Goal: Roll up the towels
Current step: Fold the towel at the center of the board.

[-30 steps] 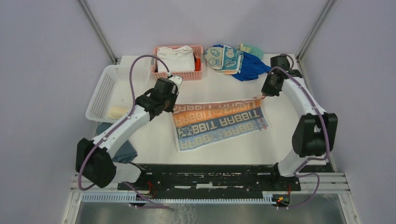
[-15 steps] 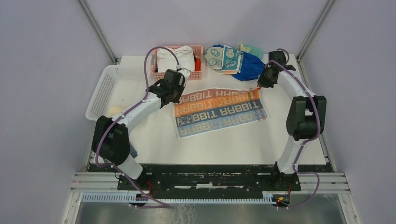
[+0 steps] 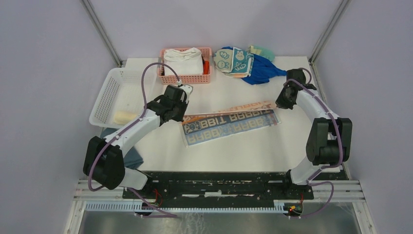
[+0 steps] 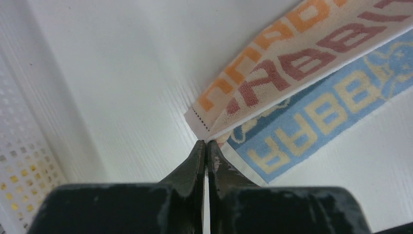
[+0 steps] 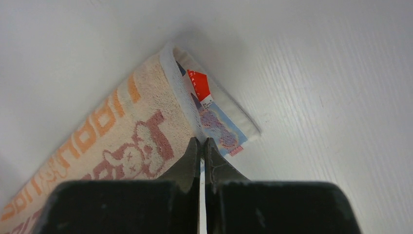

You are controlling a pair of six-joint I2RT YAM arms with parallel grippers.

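Left gripper (image 4: pixel 205 146) and right gripper (image 5: pixel 202 144) pinch, we think, RABBIT towel (image 3: pixel 229 124) corners at their tips; edge now being drawn over: fold unfinished, rolling pending.

The RABBIT towel (image 3: pixel 229 123) is only partly folded lengthwise, its far edge held above the table (image 3: pixel 234 152). Left jaws meet its left end, right jaws its far right corner. Beyond it sits a pink basket (image 3: pixel 186 79), leftward a white basket (image 3: pixel 108 90).

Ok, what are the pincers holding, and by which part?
Both pinch the RABBIT towel: left pincer its left-end corner, right pincer its right-end corner by the red tag.
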